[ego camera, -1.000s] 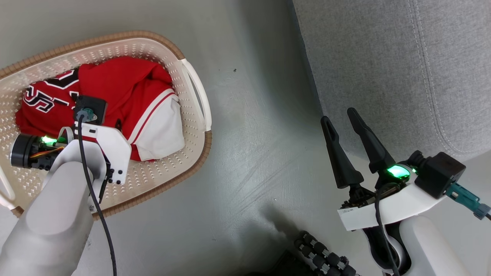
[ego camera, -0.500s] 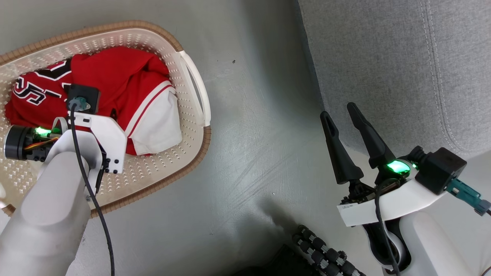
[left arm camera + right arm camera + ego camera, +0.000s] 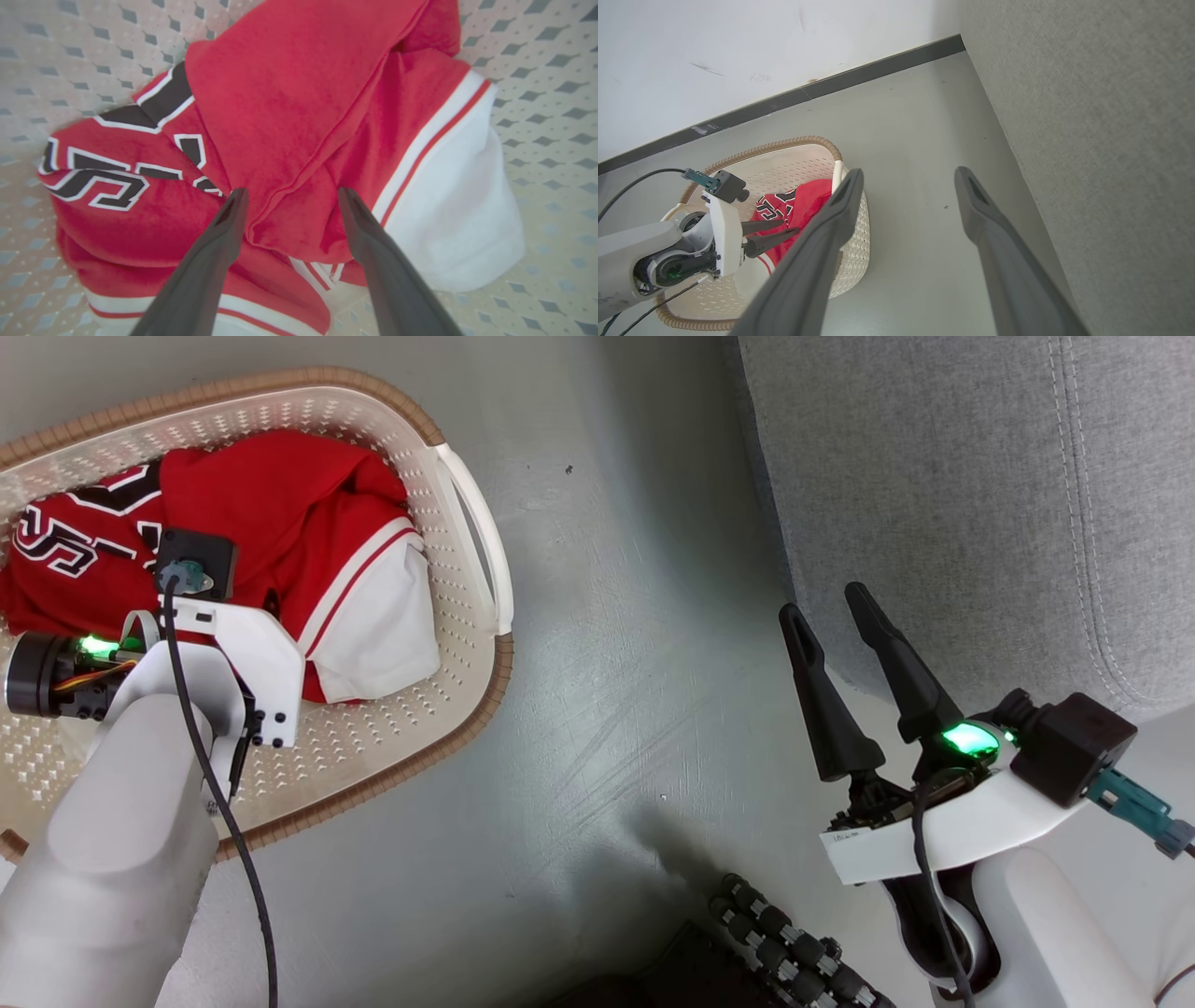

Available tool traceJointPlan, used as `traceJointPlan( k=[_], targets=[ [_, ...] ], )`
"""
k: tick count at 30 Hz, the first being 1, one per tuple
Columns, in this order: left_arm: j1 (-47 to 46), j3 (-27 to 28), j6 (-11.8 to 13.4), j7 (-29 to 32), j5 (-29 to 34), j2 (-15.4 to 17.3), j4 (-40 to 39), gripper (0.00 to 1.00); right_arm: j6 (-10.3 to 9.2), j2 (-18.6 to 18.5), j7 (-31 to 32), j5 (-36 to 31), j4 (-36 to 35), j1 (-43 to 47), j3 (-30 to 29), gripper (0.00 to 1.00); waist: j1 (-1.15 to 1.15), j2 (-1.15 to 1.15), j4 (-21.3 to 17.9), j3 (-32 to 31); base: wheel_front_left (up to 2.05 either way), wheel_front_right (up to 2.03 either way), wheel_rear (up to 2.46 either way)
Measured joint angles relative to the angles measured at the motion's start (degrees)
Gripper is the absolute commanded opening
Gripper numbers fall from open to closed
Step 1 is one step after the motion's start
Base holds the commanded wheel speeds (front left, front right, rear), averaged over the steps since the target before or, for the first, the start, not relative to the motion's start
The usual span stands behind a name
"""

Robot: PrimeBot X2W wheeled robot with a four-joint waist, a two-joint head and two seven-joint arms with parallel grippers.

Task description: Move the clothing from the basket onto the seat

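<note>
Slight reframing is noted in the head view against the earlier frames: basket and cushion have both drifted, so the camera is taken to have moved, not the things. The left arm is kept over the basket as before.

Red basketball clothing with white panels, red-white striped trim and outlined lettering is seen bundled inside the oval cream-white perforated plastic basket, which has a brown woven-look rim. None of it is on the seat.

Left end effector: fingers spread wide, pointed down at the bundle, with a raised red fold lying between the tips. Nothing is gripped; contact with the cloth cannot be told.

The basket is set on a grey floor, apart from the large grey woven-fabric sofa cushion with stitched seams.

Right end effector: fingers spread wide, empty, held just beside the cushion's near edge, well apart from the basket.

A white wall with dark skirting is seen behind the basket.
</note>
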Motion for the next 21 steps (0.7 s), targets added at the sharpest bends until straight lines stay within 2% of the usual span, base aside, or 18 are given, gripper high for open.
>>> traceJointPlan(
  k=[21],
  targets=[
    [-1.9,0.7,0.1,-0.7,-0.5,0.0,2.9,1.0,0.0,0.0,0.0,-0.3,-0.2,-0.9,-0.9,1.0,0.0,0.0,0.3,1.8,0.0,0.0,0.0]
  ],
)
